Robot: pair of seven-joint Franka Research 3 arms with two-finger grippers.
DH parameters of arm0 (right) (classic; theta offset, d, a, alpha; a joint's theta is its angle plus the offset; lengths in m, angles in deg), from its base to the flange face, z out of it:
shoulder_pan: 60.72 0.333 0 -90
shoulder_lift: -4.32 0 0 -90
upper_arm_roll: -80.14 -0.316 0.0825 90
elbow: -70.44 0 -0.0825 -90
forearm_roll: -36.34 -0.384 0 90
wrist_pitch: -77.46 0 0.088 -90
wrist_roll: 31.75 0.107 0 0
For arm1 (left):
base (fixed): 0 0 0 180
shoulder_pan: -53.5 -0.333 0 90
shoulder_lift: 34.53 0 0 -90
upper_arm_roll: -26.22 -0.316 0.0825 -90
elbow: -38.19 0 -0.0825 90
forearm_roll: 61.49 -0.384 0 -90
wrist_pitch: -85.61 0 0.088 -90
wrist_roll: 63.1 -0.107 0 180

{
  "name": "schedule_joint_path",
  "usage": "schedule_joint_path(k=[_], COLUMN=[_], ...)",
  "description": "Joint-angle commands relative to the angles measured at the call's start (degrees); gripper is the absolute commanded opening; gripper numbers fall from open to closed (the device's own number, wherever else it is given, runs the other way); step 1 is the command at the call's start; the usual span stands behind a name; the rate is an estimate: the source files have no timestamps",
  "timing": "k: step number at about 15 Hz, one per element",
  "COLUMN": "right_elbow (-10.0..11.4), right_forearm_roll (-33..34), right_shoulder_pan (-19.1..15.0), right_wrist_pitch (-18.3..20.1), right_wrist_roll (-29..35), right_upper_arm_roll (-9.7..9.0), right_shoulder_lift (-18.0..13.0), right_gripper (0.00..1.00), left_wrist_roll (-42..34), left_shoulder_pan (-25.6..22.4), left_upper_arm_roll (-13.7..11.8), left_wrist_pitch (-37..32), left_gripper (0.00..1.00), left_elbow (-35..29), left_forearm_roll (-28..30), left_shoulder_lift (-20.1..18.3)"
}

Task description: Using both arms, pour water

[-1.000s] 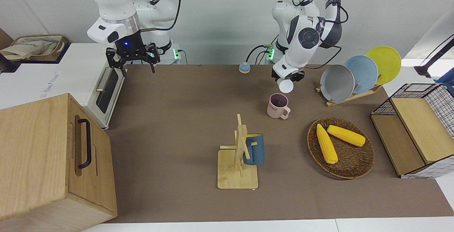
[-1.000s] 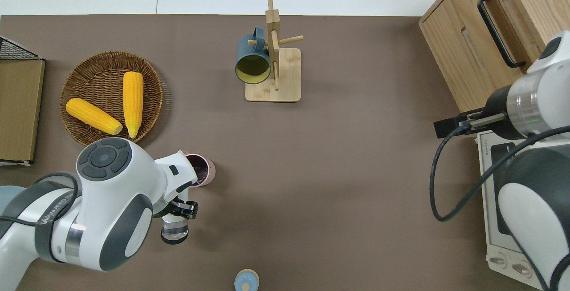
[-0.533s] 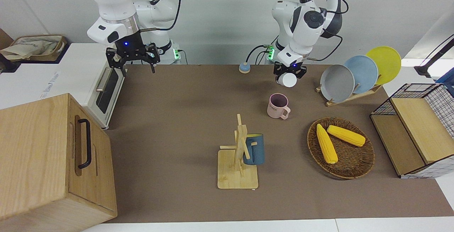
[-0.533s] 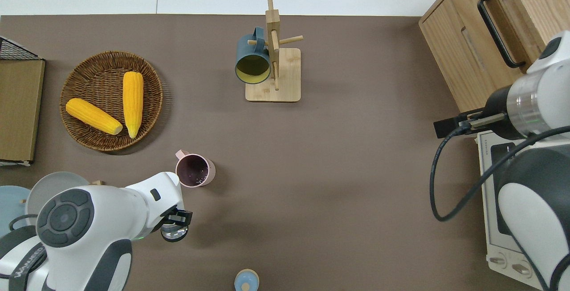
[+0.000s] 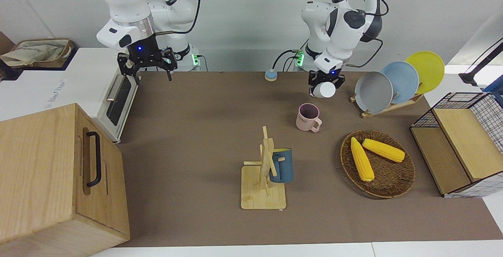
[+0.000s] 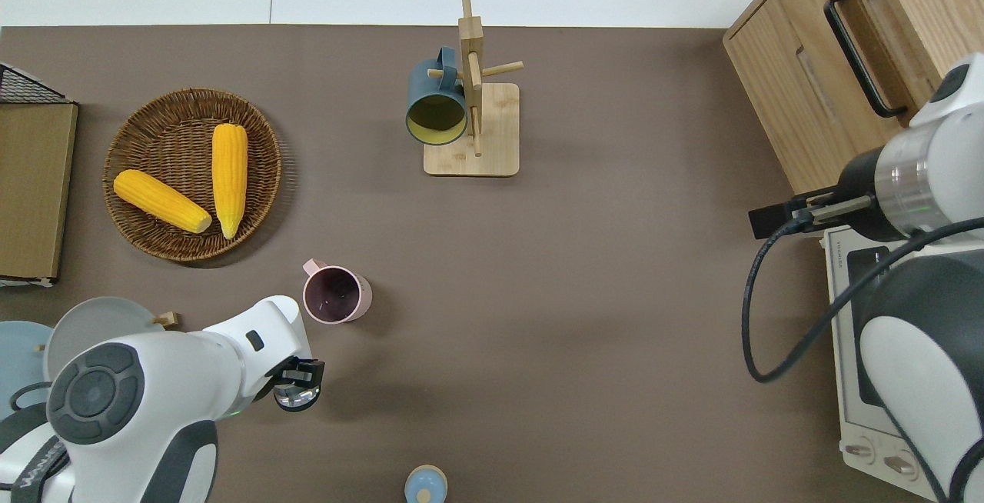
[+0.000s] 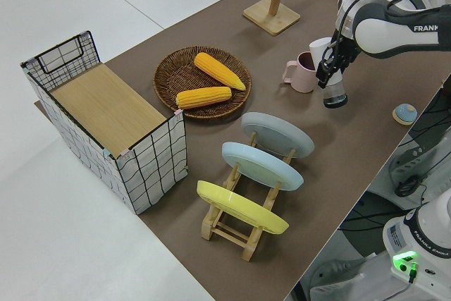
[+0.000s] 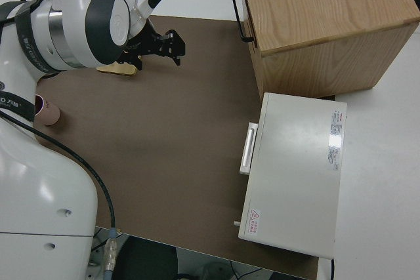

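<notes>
Brown matting covers the table where the left gripper [image 5: 325, 85], pinching a white container with a clear end [image 5: 325, 89], has swung it back from the pink mug [image 5: 307, 117] and nearly upright. That pour looks finished. The right gripper [image 5: 148, 65] is parked, fingers spread.

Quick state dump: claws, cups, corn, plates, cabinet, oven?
left claw: shut on white container with a clear end, up over bare mat
white container: held upright
right claw: open, arm parked
pink mug: upright on mat, untouched
blue mug: hanging on wooden mug tree
two corn cobs: lying in wicker basket
three plates: on edge in rack
wooden cabinet: closed
toaster oven: door closed
</notes>
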Motion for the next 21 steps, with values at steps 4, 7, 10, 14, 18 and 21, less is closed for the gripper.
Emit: schedule_joint_path(k=[4,7,10,14,18,21], right_elbow=[-0.05,-0.05,-0.05,-0.05,-0.05,-0.05], right_forearm_roll=[-1.17,-1.17,-1.17,-1.17,-1.17,-1.08], right_shoulder_pan=[-0.68,-0.68,-0.68,-0.68,-0.76,-0.68], right_wrist_pitch=[-0.22,-0.22,-0.22,-0.22,-0.22,-0.22], right_wrist_roll=[-0.89,-0.89,-0.89,-0.89,-0.89,-0.89], right_upper_arm_roll=[-0.22,-0.22,-0.30,-0.30,-0.30,-0.30], right_shoulder_lift=[-0.20,-0.20,-0.20,-0.20,-0.20,-0.20], right_gripper=[0.985,0.985,0.985,0.985,0.985,0.985], left_wrist_roll=[-0.45,-0.45,-0.27,0.08,0.08,-0.36], left_shoulder_pan=[-9.12,-12.37,-15.44,-17.82,-19.67,-22.30], left_upper_arm_roll=[0.14,0.23,0.23,0.14,0.14,0.05], left_wrist_pitch=[9.07,12.42,13.48,13.39,12.78,11.99], left_gripper=[0.00,0.00,0.00,0.00,0.00,0.00], left_elbow=[-0.21,1.71,5.48,12.77,20.33,26.48], left_forearm_roll=[-2.62,-2.62,-4.02,-5.52,-5.79,-5.88], left_shoulder_lift=[-0.65,0.49,2.24,5.05,7.52,9.53])
